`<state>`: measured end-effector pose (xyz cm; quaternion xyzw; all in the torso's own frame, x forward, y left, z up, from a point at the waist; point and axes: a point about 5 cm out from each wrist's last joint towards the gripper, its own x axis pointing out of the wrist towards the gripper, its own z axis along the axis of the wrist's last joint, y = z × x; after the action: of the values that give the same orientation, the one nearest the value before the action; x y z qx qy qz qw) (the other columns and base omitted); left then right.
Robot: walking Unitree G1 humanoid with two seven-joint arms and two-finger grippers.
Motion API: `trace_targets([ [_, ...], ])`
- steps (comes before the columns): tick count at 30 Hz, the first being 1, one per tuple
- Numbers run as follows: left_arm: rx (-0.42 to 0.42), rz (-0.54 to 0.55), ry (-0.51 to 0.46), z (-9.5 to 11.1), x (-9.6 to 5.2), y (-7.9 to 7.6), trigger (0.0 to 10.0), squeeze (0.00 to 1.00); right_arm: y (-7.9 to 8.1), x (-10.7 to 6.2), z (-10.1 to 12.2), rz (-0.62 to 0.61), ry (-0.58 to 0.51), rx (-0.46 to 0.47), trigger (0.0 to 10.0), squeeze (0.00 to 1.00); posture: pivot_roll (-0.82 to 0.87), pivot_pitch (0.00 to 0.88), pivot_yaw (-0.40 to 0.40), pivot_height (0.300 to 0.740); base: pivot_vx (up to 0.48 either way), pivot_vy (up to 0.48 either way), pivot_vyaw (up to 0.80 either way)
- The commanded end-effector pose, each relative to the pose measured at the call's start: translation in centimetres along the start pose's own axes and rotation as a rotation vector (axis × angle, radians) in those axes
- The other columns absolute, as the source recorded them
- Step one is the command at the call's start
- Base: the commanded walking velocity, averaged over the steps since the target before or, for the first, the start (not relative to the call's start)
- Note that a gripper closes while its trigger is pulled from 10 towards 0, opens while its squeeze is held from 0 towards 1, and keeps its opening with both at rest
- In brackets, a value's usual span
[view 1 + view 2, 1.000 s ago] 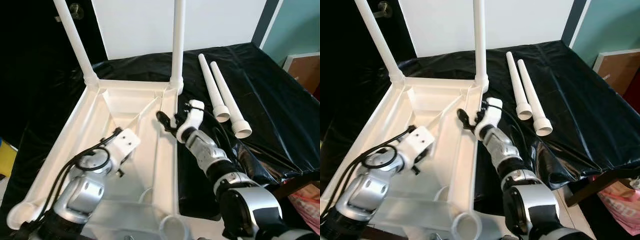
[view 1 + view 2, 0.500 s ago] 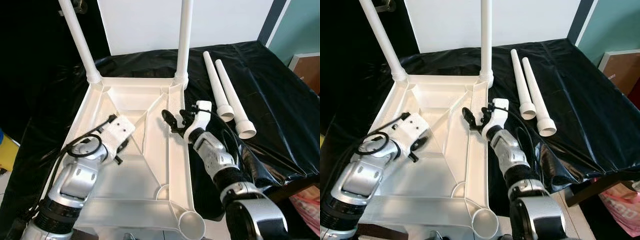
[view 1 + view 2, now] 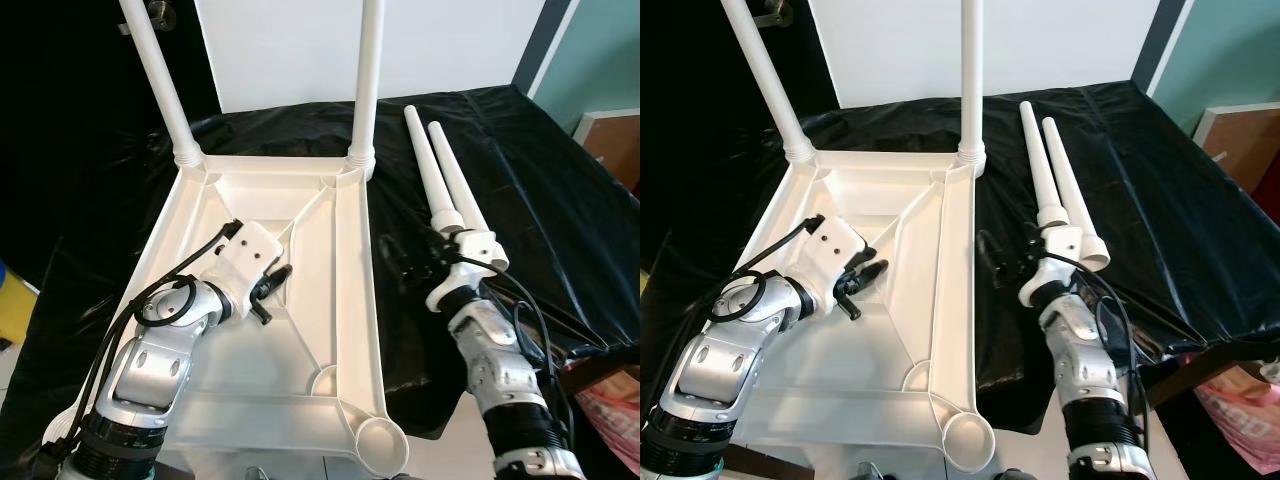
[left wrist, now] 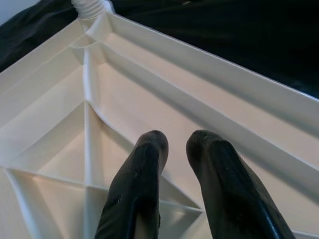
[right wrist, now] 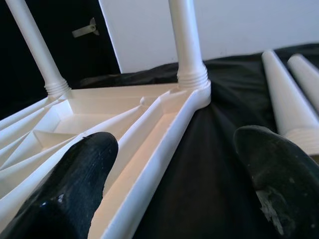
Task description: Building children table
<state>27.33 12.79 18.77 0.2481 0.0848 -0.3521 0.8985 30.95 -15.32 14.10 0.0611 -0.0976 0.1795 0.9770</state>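
Observation:
A white children's table top (image 3: 355, 300) lies upside down on black cloth. Two white legs (image 3: 160, 80) (image 3: 368, 80) stand screwed into its far corners. Two loose legs (image 3: 425, 170) (image 3: 462, 200) lie side by side on the cloth to its right. The near right corner socket (image 3: 382, 452) has no leg in it. My left gripper (image 3: 268, 290) hovers inside the underside over the ribs, its fingers (image 4: 147, 159) close together with nothing between them. My right gripper (image 3: 405, 262) is open over the cloth between the table's right rail and the loose legs.
The black cloth (image 3: 540, 180) drops off at the right, where a pink bag (image 3: 610, 400) sits low. A white wall panel (image 3: 450, 40) stands behind, with a dark door (image 3: 60, 100) at the far left.
My right gripper has moved right, off the table's right rail and out over the cloth near the loose legs. My left gripper has shifted towards the middle ribs. The camera has shifted too.

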Motion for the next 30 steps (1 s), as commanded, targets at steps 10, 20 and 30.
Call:
trace_targets([
  [10, 0.086, -0.008, 0.156, -3.0, -1.0, 0.9, 10.0, 0.00, -1.1, -3.1, 0.4, -0.019, 0.058, -0.082, 10.0, 0.00, -0.12, 0.063, 0.002, 0.740, 0.000, 0.000, 0.00],
  [20, 0.075, 0.001, 0.196, -4.1, -0.6, 1.0, 10.0, 1.00, -0.8, -3.2, 0.7, -0.017, 0.065, -0.088, 10.0, 0.00, -0.12, 0.060, 0.007, 0.740, 0.000, 0.000, 0.00],
  [30, 0.116, -0.029, 0.300, -6.4, -0.1, 0.6, 10.0, 0.00, -1.0, -3.0, 1.1, -0.021, 0.065, -0.107, 10.0, 0.00, -0.13, 0.053, 0.007, 0.740, 0.000, 0.000, 0.00],
])
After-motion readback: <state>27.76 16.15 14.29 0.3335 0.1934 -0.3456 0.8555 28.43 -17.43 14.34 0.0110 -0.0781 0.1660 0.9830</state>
